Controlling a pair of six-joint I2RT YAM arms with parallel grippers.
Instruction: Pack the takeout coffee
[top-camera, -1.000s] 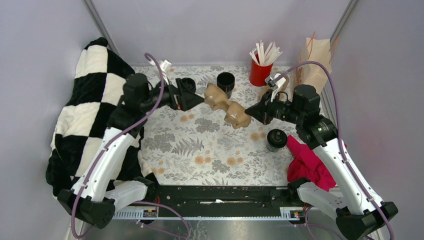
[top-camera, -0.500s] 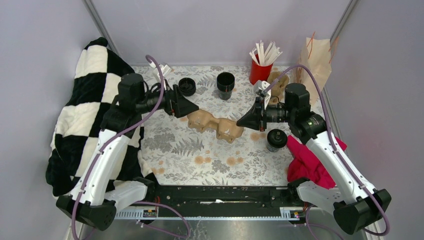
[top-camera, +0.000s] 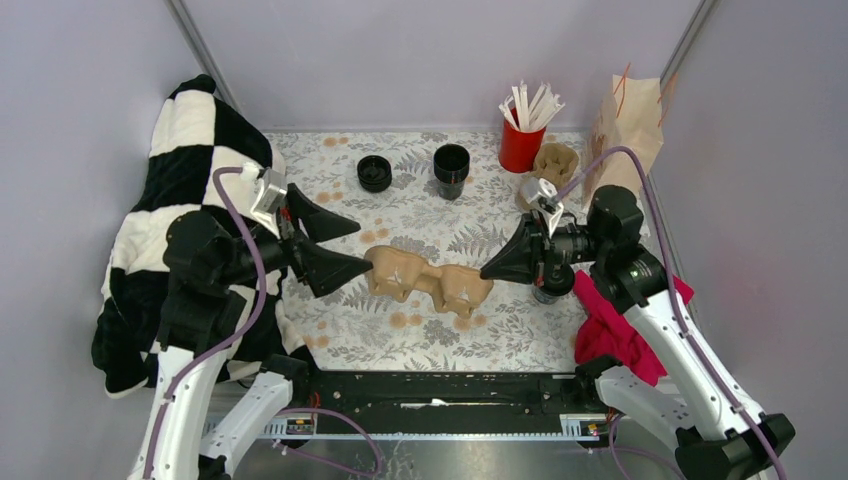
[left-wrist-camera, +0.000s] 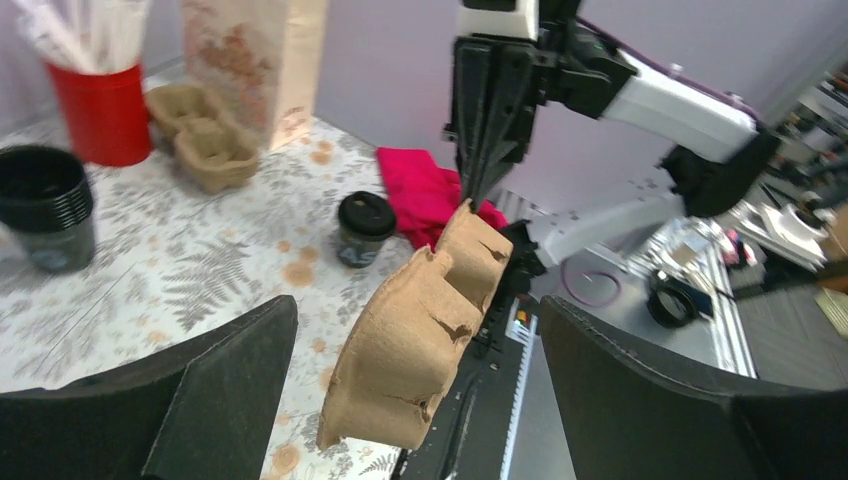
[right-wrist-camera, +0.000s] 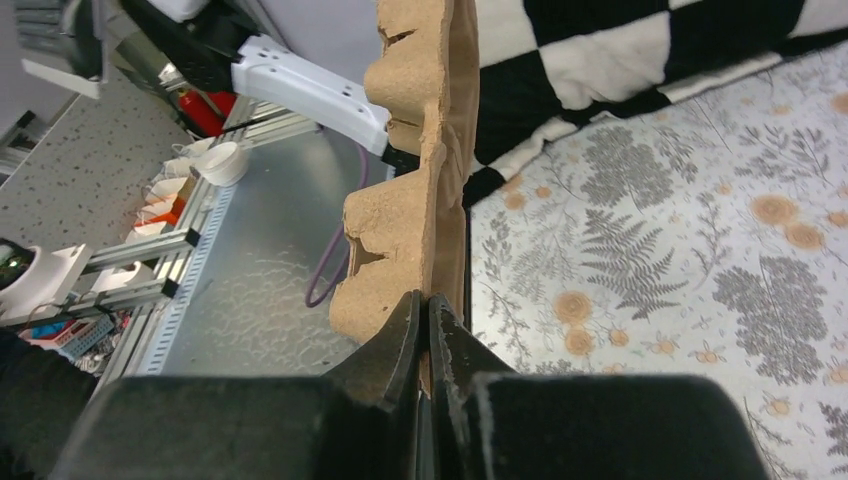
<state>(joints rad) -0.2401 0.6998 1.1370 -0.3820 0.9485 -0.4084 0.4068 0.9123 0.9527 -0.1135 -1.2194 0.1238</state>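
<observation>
1. Near right: red cloth (top-camera: 615, 325), crumpled, draped over the near right edge of the desk (top-camera: 350, 320).
2. Just far of the cloth: takeout coffee (left-wrist-camera: 365, 228), upright on the desk with its black lid on. Stands right of centre, close to the cloth, largely hidden under the right arm in the top view. Sits outside any bag or carrier.
3. Centre: pulp cup carrier (top-camera: 430, 283), running left to right between the two arms and turned up on its edge. Cannot tell whether its lower edge touches the desk.
4. Right end effector (top-camera: 486, 272): closed tight on the thin rim at the carrier's right end, fingers pinching the pulp from both sides.
5. Left end effector (top-camera: 365, 245): spread wide open around the carrier's left end, with a gap on either side in the wrist view. Grips nothing.
6. Left side: black-and-white checkered blanket (top-camera: 190, 130), heaped along the left wall and spilling onto the desk from near to far.
7. Far row, left to right: black round piece (top-camera: 374, 173), low and flat; stack of black cups (top-camera: 451, 170), upright and open at the top; red cup (top-camera: 519, 148) full of white sticks (top-camera: 530, 105); second pulp carrier (top-camera: 556, 162), just right of the red cup.
8. Far right corner: paper bag (top-camera: 628, 130), upright against the wall, well apart from the takeout coffee.
</observation>
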